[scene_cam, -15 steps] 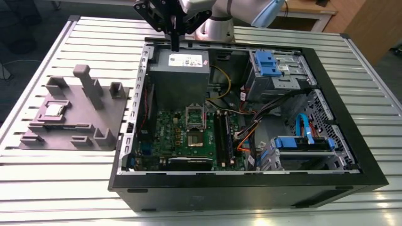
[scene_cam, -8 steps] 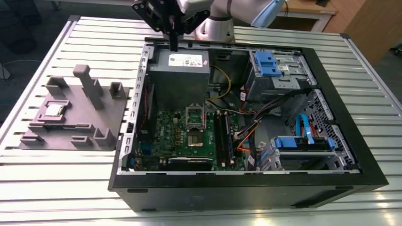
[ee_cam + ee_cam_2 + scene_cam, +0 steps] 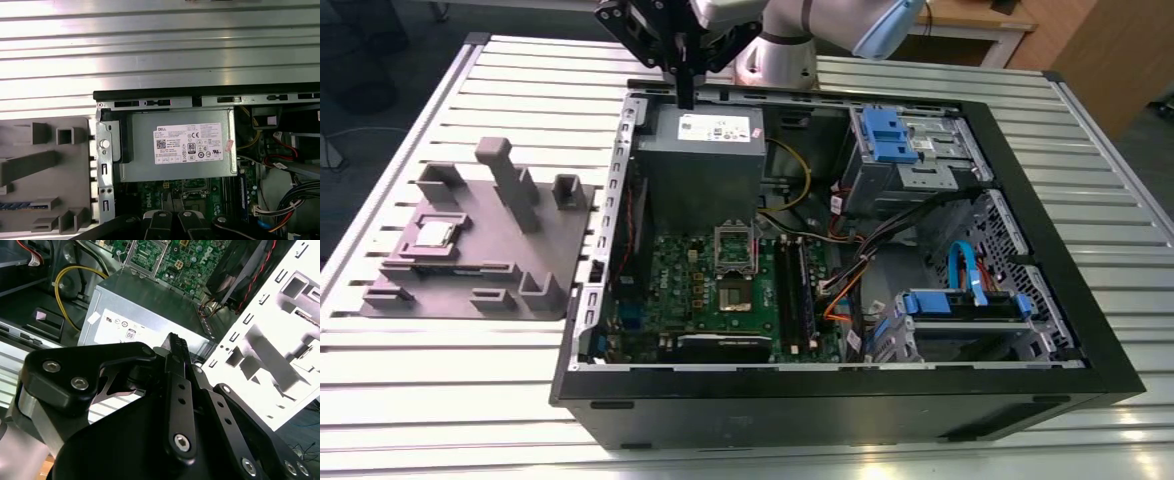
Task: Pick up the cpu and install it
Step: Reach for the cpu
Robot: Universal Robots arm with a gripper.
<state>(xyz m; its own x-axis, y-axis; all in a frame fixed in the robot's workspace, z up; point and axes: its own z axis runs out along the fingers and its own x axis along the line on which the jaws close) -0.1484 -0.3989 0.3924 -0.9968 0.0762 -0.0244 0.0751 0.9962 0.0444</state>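
A slatted metal table (image 3: 454,400) is carrying an open computer case (image 3: 854,400) and, at the exterior view's left, a grey fixture (image 3: 571,228). The cpu (image 3: 438,235) is lying on that fixture. The gripper (image 3: 683,98) is hanging clenched and empty above the power supply (image 3: 700,160), well apart from it.

We see an open computer case (image 3: 827,395) on the slatted metal worktop (image 3: 440,400), a grey power supply (image 3: 700,150) beside the green motherboard (image 3: 680,290) inside; a grey plastic fixture (image 3: 547,250) sits at the exterior view's left.
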